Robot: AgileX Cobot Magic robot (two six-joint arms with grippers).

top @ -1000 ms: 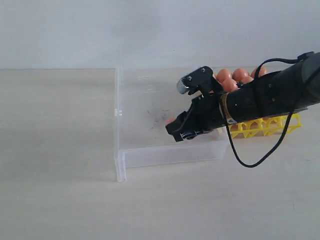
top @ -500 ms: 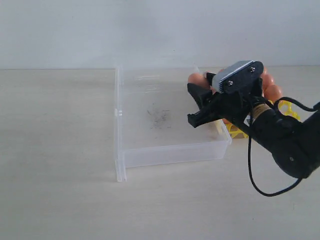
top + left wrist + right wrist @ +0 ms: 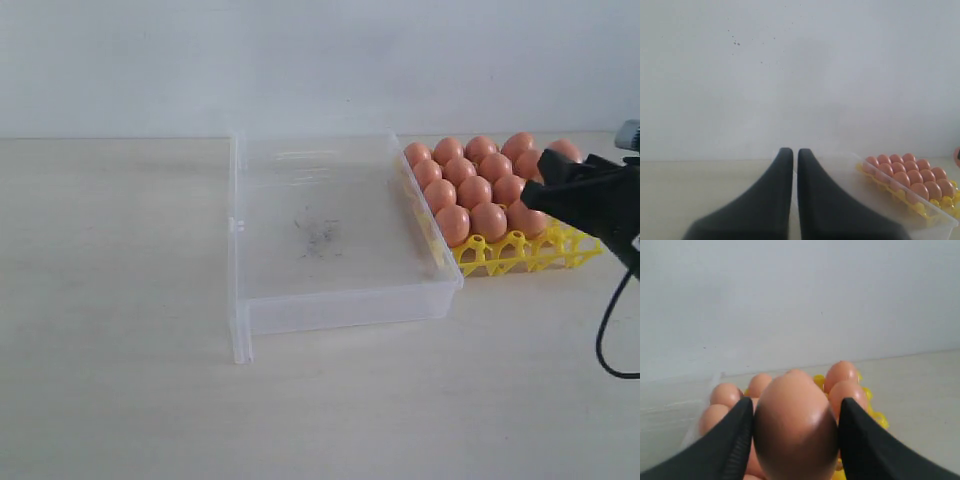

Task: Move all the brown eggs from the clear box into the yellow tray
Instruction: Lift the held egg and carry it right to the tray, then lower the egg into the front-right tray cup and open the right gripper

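Egg (image 3: 795, 437) in right claw (image 3: 796, 404), wrist view and exterior (just past black claw)

Text/label inventory, all my feeds: nil legible. No print, brand or nos. I can read on clear box (image 3: 340, 305), yellow tray (image 3: 522, 256) or brown eggs (image 3: 474, 191). Box-floor scuffs (image 3: 318, 236): not lettering.

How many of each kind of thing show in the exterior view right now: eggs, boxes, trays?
Brown eggs: 15 in sight, none in the box; the right pincer may hide more
Clear box: 1
Yellow tray: 1
Total: 17
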